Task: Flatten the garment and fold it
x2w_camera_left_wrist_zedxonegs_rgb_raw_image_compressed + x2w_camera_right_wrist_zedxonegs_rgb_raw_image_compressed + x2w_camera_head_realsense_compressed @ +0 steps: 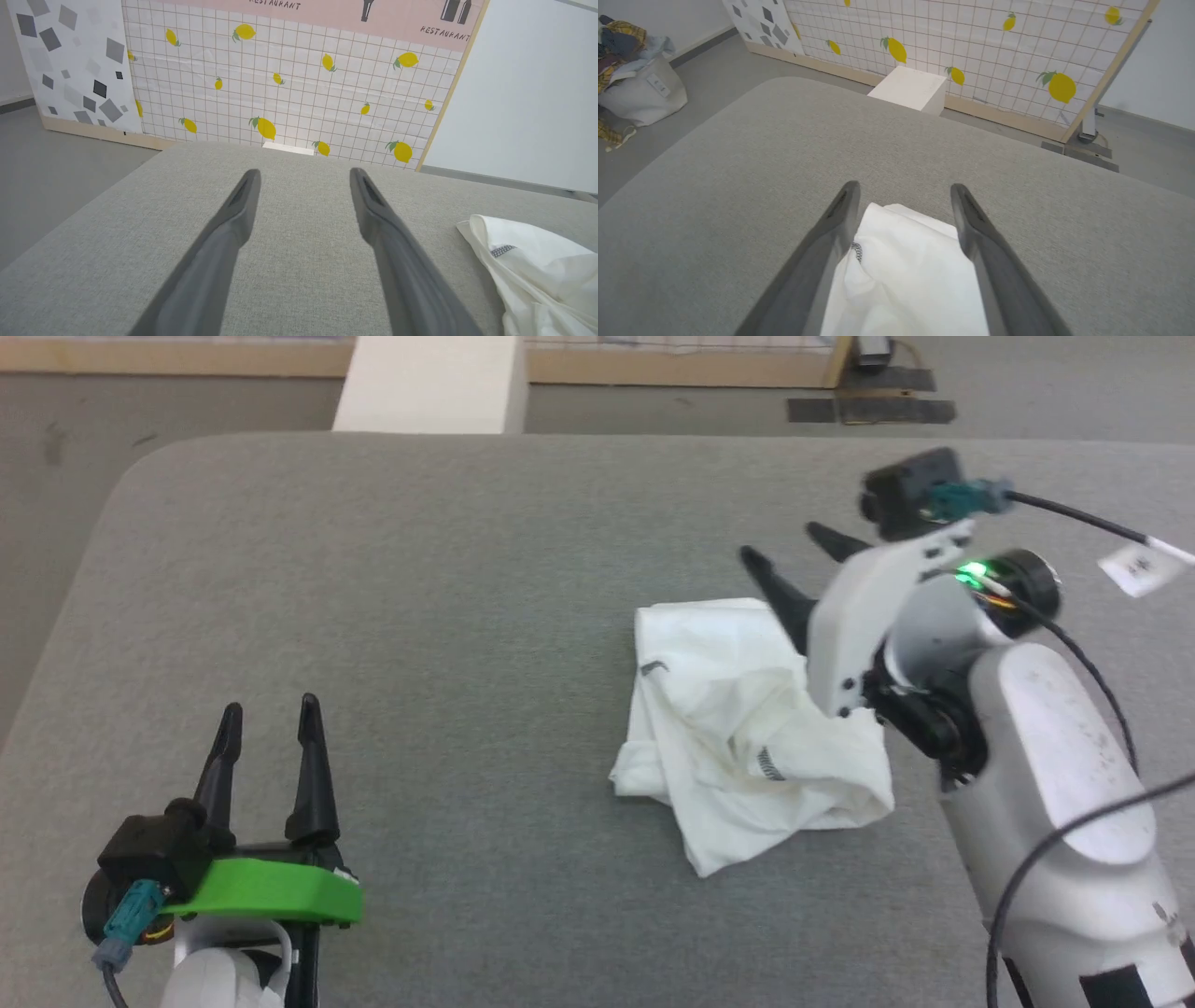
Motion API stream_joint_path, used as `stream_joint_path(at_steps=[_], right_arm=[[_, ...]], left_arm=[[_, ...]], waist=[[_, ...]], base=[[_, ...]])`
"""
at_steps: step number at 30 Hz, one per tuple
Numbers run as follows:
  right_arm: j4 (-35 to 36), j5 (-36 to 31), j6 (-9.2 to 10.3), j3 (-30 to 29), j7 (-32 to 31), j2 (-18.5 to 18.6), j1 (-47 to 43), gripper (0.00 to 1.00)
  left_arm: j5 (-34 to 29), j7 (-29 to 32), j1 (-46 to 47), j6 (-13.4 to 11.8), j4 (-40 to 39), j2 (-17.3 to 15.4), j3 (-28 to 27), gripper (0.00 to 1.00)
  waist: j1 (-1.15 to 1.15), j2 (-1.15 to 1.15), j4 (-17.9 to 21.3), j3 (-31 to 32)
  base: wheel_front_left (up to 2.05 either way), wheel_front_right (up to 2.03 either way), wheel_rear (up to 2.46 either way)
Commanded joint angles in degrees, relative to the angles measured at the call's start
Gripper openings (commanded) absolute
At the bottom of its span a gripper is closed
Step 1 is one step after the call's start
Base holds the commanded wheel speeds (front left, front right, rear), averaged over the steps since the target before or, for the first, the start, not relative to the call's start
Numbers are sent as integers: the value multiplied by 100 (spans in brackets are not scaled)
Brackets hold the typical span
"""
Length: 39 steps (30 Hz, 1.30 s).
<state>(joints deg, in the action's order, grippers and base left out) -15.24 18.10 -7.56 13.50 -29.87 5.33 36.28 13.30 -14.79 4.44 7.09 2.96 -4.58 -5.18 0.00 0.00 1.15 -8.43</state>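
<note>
Lying crumpled on the grey padded table (420, 569), one white garment (747, 728) sits just under the right gripper (782, 543), jaws spread and empty, with the left gripper (270, 705), second of two, likewise spread, well apart.

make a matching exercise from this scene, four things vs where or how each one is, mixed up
1. white thin-fabric shirt with dark zigzag stitching
2. left tool with green bracket
3. right tool with white bracket
4. rigid white box

A. on the floor beyond the grey fabric table
B. open, at the shirt's far end
C. crumpled on the table
D. open over bare table, apart from the shirt

Pairs: 1-C, 2-D, 3-B, 4-A
</note>
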Motion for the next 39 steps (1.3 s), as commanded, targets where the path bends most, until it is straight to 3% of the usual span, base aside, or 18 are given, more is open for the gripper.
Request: stream_joint_path(at_steps=[1, 7, 12, 30, 31, 32, 39], right_arm=[[66, -138, 8, -176, 57, 24, -215, 100], [90, -618, 8, -847, -187, -23, -784, 100], [-92, -963, 8, -1132, -462, -120, -1021, 100], [-1229, -1465, 8, -1141, -963, -242, -828, 100], [-1258, -1475, 8, -1162, -982, -242, -818, 34], [-1293, -1495, 8, -1183, -1004, -242, -806, 2], [-1210, -1462, 8, -946, -967, 22, -680, 0]], left_arm=[[-45, -21, -88, 32, -29, 14, -39, 100], [-105, -21, -58, 34, -105, 53, -61, 100], [-110, -21, 58, 36, -117, 64, -3, 100], [-5, -21, 365, 39, -7, 63, 209, 100], [-3, -21, 372, 39, -1, 63, 221, 100], [1, -21, 379, 39, 8, 61, 237, 100], [19, -21, 389, 39, 64, 55, 288, 100]], waist=[[0, 0, 332, 105], [0, 0, 500, -53], [0, 0, 402, -306], [0, 0, -179, -864], [0, 0, -193, -864], [0, 0, -212, -859], [0, 0, -258, -722]], base=[[0, 0, 0], [0, 0, 0], [0, 0, 0], [0, 0, 0], [0, 0, 0], [0, 0, 0], [0, 0, 0]])
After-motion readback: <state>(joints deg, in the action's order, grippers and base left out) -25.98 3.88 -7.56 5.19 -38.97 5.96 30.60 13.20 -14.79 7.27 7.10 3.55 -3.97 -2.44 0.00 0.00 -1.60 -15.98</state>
